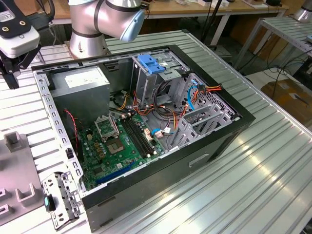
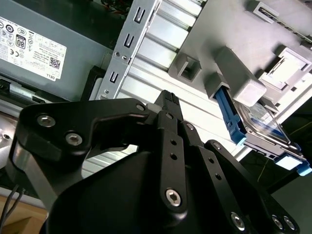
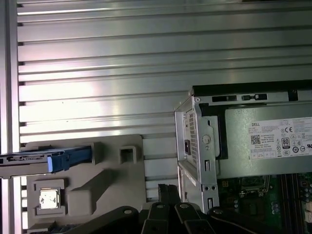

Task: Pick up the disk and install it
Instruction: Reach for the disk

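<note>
Blue carrier rails (image 3: 68, 159) mark the disk (image 3: 24, 160) for me. In the first wrist view I see it edge-on, seated in a grey fixture plate (image 3: 112, 204) that lies on the ribbed metal table (image 3: 97, 73), just outside the open computer case (image 3: 194, 139). In the second wrist view its labelled face shows past a grey block (image 2: 239, 78) of the same plate, with one rail along the near edge. My gripper (image 2: 168, 101) hangs apart from the disk, over the strip of table between the plate and the case wall, near the power supply (image 2: 44, 53) with its white sticker. It is pressed together, but the disk is not in it.

I judge the step in hand to be the reach for the pick-up, with the task barely begun. To do it well I would square up with the disk's flat faces before descending, so the grip lands on bare metal rather than on the plastic rails, which look likely to flex or slip. The block stands close beside the disk — I should keep clear of it on the way down and not brush the plate. The circuit side deserves only a gentle squeeze. A lift straight out along the slot should keep the rails from catching. The drive cage (image 1: 161, 73) inside the case stands well apart from the disk, so a firm, centred hold matters from the start.
</note>
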`<state>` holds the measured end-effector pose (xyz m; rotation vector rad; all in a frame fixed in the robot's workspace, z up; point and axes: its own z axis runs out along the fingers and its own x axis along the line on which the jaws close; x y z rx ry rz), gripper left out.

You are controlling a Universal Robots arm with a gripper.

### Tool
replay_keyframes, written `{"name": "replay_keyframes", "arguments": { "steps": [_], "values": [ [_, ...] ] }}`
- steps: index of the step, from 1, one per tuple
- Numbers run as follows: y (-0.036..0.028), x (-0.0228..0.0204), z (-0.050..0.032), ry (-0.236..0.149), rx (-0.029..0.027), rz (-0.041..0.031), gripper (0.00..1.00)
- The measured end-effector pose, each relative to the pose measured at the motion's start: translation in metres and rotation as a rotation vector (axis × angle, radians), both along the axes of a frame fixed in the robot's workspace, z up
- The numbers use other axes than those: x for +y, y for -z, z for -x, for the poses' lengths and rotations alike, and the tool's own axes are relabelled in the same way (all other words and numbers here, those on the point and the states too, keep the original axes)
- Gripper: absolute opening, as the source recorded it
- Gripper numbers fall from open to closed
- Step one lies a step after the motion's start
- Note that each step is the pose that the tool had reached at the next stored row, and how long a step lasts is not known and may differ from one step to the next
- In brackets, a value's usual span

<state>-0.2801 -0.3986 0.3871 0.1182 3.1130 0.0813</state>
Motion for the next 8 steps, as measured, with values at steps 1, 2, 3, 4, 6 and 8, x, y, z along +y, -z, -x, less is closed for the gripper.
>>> {"name": "replay_keyframes", "arguments": {
  "steps": [1,2,3,4,6,8],
  "values": [
    [0.0,0.0,0.0015,0.0,0.0,0.0,0.11],
    [0.0,0.0,0.0028,0.0,0.0,0.0001,0.11],
    [0.0001,0.0,0.0048,0.0,0.0,0.0,0.11],
    [0.0001,0.0,0.0065,0.0,0.0,0.0,0.11],
    [0.0001,0.0,0.0091,0.0,0.0001,0.0,0.11],
    [0.0001,0.0,0.0115,0.0,0.0,0.0001,0.11]
  ]
}}
